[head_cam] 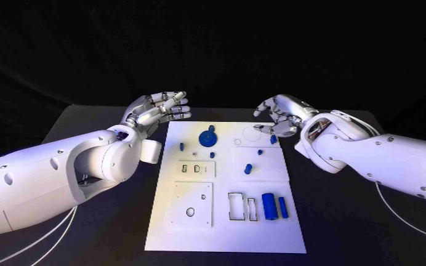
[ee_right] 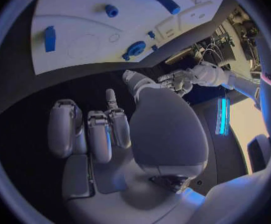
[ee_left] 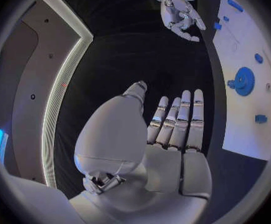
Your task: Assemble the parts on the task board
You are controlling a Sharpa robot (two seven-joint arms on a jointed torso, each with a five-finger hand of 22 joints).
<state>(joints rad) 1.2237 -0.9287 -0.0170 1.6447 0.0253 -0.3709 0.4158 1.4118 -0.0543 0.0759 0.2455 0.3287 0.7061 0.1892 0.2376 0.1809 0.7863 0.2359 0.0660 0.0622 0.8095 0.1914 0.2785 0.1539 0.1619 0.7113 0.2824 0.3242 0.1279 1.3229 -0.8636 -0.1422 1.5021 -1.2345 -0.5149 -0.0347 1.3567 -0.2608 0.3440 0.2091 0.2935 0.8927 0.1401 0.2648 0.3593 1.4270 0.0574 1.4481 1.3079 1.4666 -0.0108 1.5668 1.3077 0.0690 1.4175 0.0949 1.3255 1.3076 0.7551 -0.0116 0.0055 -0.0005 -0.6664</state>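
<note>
Head view puts the flat white rectangular task board point(head_cam: 226, 217) mid-table. Most assembly looks undone: I count about nine small blue plastic parts point(head_cam: 206, 138), mostly loose. Left hand point(head_cam: 158, 111), at ten o'clock, fingers spread, holds nothing; right hand point(head_cam: 282, 116), at one o'clock, loosely curled, empty.

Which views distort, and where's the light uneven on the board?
Head view: task board lit yellowish at its far end, bluish-white near the robot, against a black background. Both wrist views: fisheye bends the board's edges; right wrist view shows it curved.
</note>
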